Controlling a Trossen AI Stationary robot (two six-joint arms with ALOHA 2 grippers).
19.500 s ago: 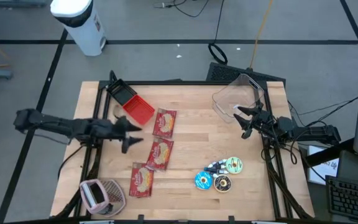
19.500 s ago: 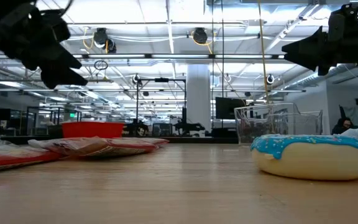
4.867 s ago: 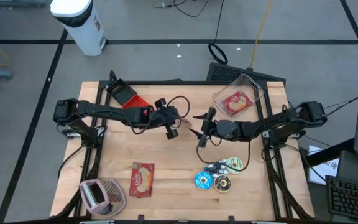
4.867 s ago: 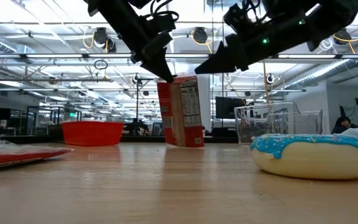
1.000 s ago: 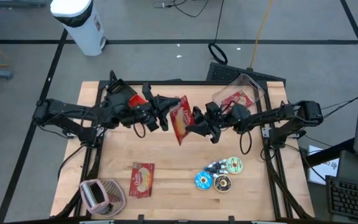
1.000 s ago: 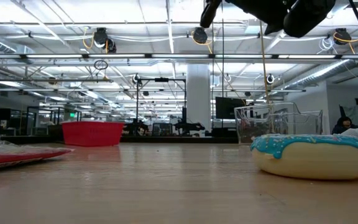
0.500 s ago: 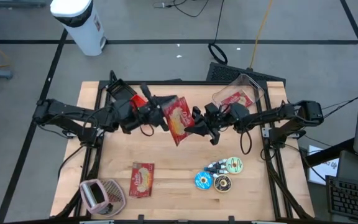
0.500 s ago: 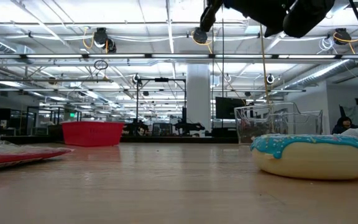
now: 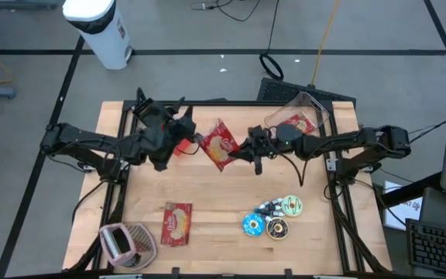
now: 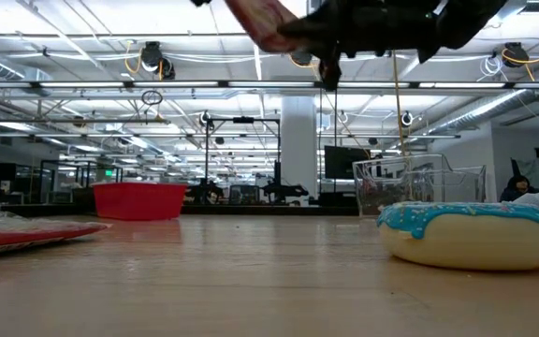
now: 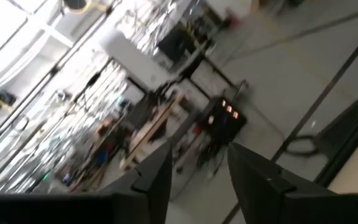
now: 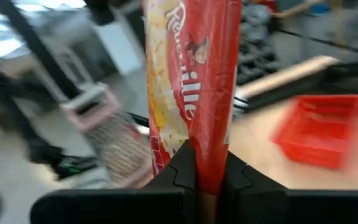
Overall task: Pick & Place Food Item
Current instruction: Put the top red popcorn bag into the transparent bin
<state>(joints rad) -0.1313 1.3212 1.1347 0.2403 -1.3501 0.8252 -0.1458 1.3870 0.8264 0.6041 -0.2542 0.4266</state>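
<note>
right gripper pinches one edge of the red popcorn bag, which hangs mid-air off its tips toward the left gripper, fingers parted and empty; thin edge grip means the bag could slip before reaching the clear container behind it.

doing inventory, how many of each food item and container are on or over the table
red snack packets: 3, one held by the right gripper at, one on the table, one in the clear bin
donuts: 3
clear bin: 1
red bin: 1
black bin: 1
pink basket: 1
total: 10
</note>
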